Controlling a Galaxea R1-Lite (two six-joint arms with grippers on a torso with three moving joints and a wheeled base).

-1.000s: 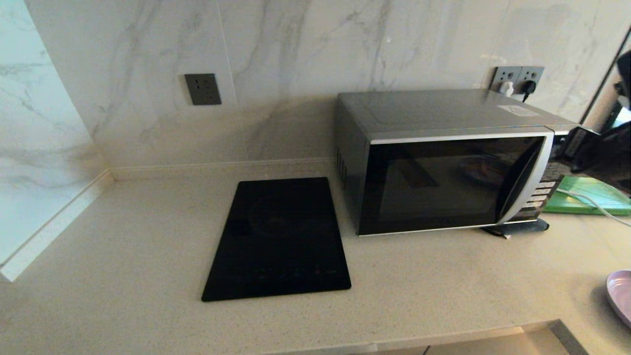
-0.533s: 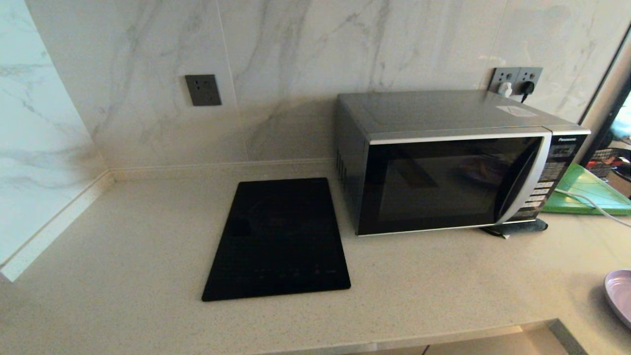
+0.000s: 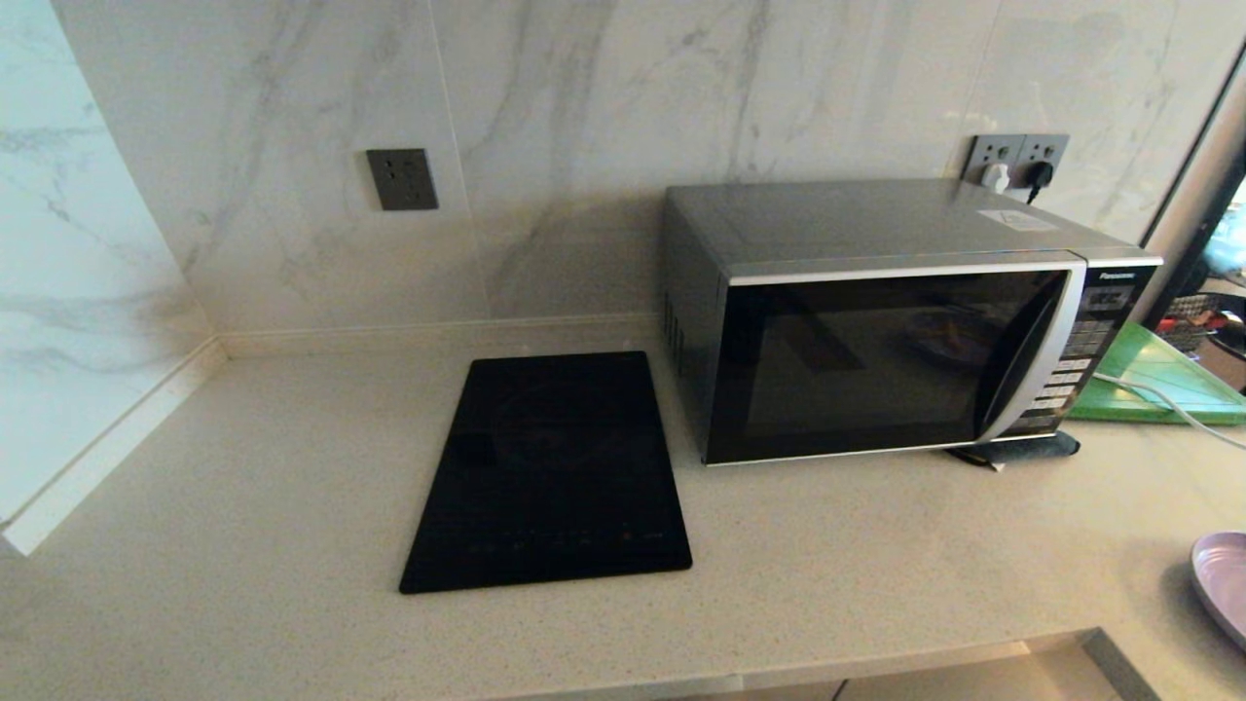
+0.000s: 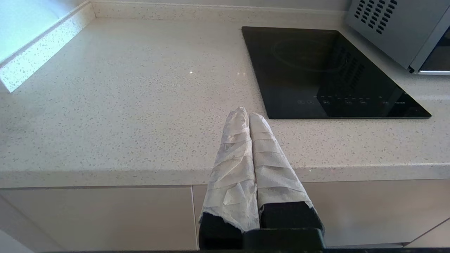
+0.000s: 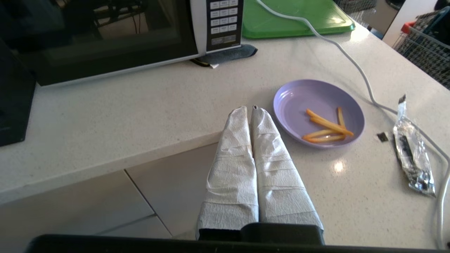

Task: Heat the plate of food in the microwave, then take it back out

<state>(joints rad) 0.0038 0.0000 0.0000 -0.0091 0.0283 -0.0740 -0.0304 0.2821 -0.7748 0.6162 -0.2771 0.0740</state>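
Note:
The microwave [image 3: 896,321] stands on the counter against the back wall, its dark glass door closed; its button panel [image 5: 224,21] shows in the right wrist view. The lavender plate of food [image 5: 318,112] with a few orange fries lies on the counter to the microwave's right; only its rim [image 3: 1225,582] shows at the head view's right edge. My right gripper [image 5: 249,108] is shut and empty, its tape-wrapped fingers high above the counter near its front edge. My left gripper [image 4: 245,113] is shut and empty, raised above the counter's front edge, left of the black panel.
A flat black panel [image 3: 550,472] lies left of the microwave. A green board [image 3: 1158,385] lies right of it, with a white cable [image 5: 355,63] running across it and past the plate. A silver wrapper [image 5: 411,154] lies beyond the plate. A dark pad [image 3: 1017,450] sits under the microwave's corner.
The right arm, a second ago raised in front of the microwave's button panel, has moved out of the head view. The microwave, plate and left arm have not moved.

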